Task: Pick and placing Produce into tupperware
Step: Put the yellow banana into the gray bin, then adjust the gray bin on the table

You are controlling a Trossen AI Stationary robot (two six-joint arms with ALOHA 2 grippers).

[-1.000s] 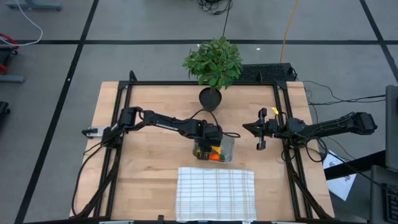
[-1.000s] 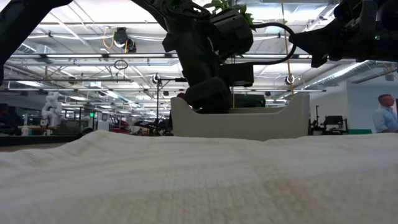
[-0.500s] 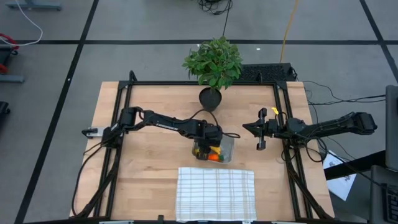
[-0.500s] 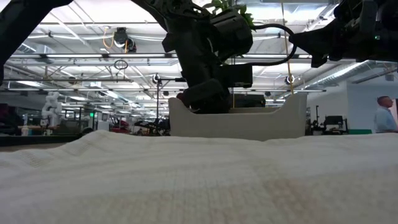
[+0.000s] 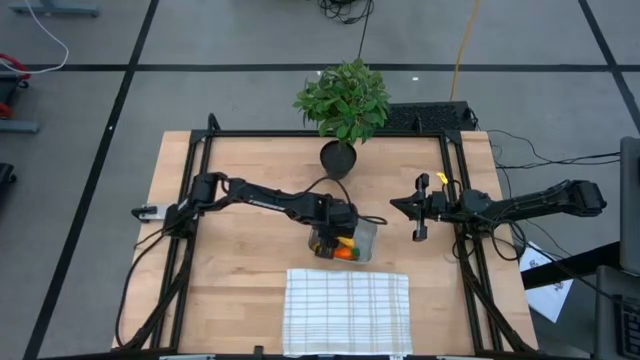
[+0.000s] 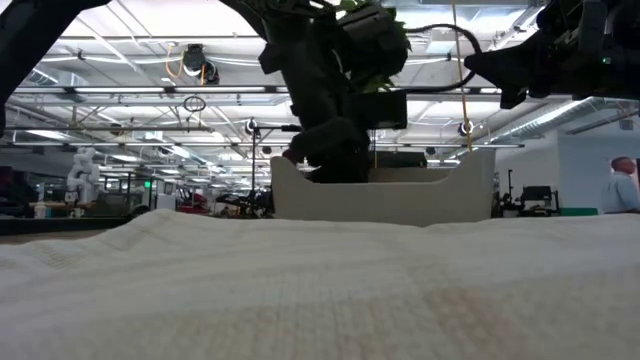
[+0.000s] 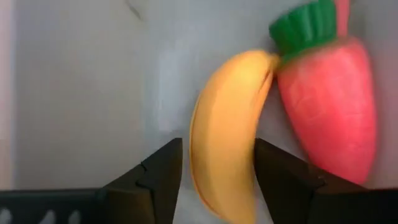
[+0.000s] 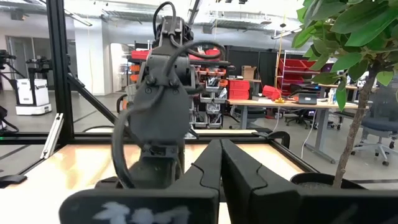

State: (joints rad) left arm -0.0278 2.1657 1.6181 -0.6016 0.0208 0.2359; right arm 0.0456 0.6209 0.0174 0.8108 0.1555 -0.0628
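Note:
The tupperware point(image 5: 365, 236) point(image 6: 400, 200), clear and shallow, stands on the wooden table just beyond the checked cloth. In it lie a yellow banana point(image 7: 227, 124) and, right against it, an orange carrot point(image 7: 329, 106) point(image 5: 345, 254) with a green top. My left gripper point(image 5: 330, 243) point(image 7: 217, 180) points steeply down into the container and is open. One finger stands on either side of the banana's near end, and a thin gap shows beside one finger. My right gripper point(image 5: 400, 207) point(image 8: 221, 149) waits shut, level above the table's right part.
A potted green plant point(image 5: 343, 100) stands at the table's far edge behind the container. The white checked cloth point(image 5: 347, 310) point(image 6: 320, 290) covers the near middle. Black frame rails run along the table's sides. A person point(image 6: 622, 185) shows far off in the room.
In the low view my left gripper's lower end shows wider than a second ago: its fingers have spread over the tupperware. The arm has stayed in place. The tupperware has shifted slightly sideways.

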